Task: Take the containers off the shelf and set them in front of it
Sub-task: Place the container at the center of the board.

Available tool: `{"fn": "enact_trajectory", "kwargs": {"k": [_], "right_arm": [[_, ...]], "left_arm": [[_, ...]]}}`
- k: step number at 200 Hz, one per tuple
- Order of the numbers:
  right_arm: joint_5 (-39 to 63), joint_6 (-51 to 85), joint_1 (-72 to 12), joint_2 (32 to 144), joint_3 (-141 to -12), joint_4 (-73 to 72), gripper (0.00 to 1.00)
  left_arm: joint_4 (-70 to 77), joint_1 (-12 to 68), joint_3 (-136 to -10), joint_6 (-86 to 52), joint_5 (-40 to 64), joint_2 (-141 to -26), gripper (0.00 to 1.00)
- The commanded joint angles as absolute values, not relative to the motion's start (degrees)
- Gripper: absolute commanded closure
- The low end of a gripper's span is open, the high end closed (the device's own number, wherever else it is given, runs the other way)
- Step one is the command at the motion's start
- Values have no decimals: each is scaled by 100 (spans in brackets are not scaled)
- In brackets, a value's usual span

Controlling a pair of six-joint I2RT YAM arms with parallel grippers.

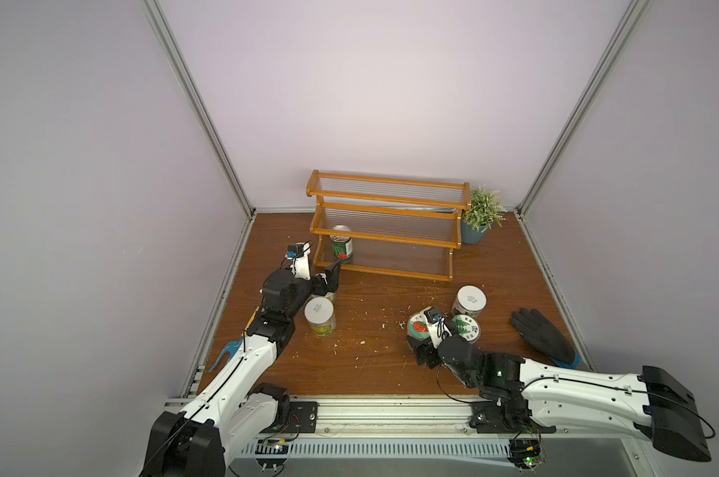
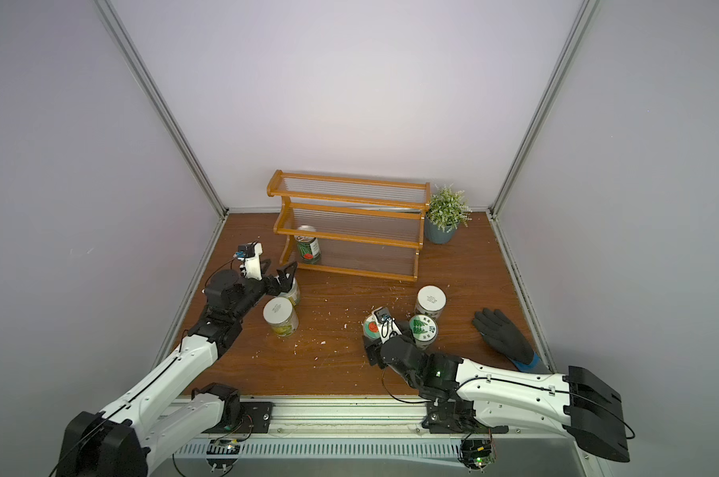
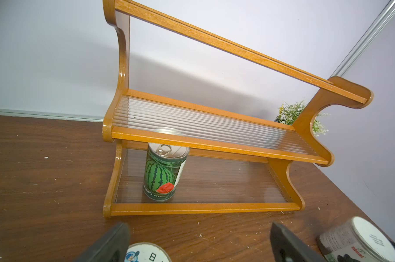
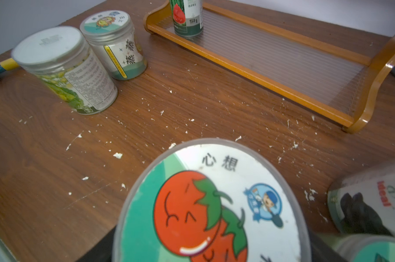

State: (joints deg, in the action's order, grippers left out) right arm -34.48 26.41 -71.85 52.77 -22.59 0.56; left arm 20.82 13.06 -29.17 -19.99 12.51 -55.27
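Note:
The shelf [image 1: 384,270] stands at the back of the table, and only the green pull-tab can [image 1: 342,250] [image 3: 162,174] is on it, at the left end of the lowest tier. My left gripper [image 1: 328,285] [image 3: 198,242] is open in front of that end, just above a sunflower-lid jar [image 1: 328,296] [image 4: 114,43]. A plain white-lid jar [image 1: 319,316] stands beside it. My right gripper [image 1: 418,345] is shut on the tomato-lid jar [image 1: 417,327] [image 4: 214,204], which hides its fingers. A tree-lid jar [image 1: 467,328] and another white-lid jar [image 1: 469,299] stand close by.
A potted plant [image 1: 481,214] sits at the shelf's right end. A black glove [image 1: 541,336] lies near the table's right edge. A blue and yellow tool [image 1: 227,351] lies at the left edge. White crumbs dot the wooden table [image 1: 370,363]. Walls enclose three sides.

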Motion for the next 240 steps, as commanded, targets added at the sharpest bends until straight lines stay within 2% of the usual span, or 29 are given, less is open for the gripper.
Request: {"fn": "enact_trajectory", "kwargs": {"k": [1,66,161,240], "right_arm": [[-4135,3298,-7506,5136,-2175,294,75],[-5266,4983,-8465,4819,-1764,1177,76],[-6247,7709,-9382,4976,-1674,2930,76],[-6337,9383,-9621,5999,-1884,3871,76]], "left_arm": [[2215,1227,-2878,-2033,1353,-5500,0],[2126,1238,-2862,-1986,1336,-5388,0],[2108,1265,-2858,-1975,1303,-5352,0],[2082,1273,-2857,-1934,1266,-5387,0]]}}
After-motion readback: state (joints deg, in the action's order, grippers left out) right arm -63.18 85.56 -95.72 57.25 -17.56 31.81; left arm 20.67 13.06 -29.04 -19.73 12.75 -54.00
